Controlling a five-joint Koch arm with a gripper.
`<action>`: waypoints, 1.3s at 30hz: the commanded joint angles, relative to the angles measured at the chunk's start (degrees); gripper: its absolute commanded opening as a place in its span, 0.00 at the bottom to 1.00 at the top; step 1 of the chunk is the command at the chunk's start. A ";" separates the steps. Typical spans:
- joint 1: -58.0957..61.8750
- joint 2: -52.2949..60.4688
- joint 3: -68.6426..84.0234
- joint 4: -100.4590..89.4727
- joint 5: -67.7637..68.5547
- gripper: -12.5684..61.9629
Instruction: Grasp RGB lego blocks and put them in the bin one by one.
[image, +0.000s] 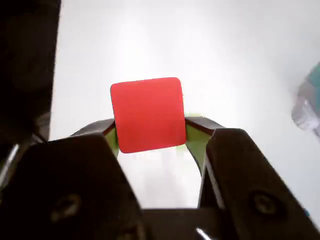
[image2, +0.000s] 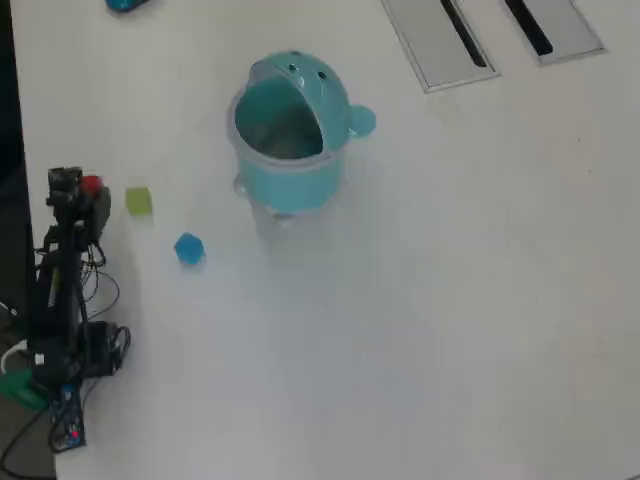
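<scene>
Gripping the red block (image: 147, 114) between its two jaws, the claw (image: 150, 137) is closed onto the cube's left and right faces, as we see at the centre of the wrist view; the green-lined jaw pads (image: 196, 141) press against both sides. In the overhead view we locate the claw (image2: 84, 187) at the left edge of the frame, at the top of the dark arm (image2: 58, 290), with the red block (image2: 92, 184) showing as a small red spot at its tip.

We find the yellow-green block (image2: 139, 200) just to the right of the claw on the white surface (image2: 450, 300), and the blue block (image2: 188, 248) lower and further right, apart from it. The light-blue bin (image2: 289, 150) stands upper centre, well apart from the claw, with its domed lid (image2: 308, 78) tilted back, the interior visible and a round knob (image2: 362, 121) on its right side.

Two grey panels (image2: 430, 35) with black slots occupy the upper right. A small teal object (image2: 125, 5) lies at the top left edge.
</scene>
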 joint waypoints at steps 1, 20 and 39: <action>0.00 1.41 -4.92 -5.27 1.14 0.24; 19.07 -9.23 -28.30 -24.35 22.32 0.24; 31.38 -46.67 -64.16 -28.83 3.60 0.25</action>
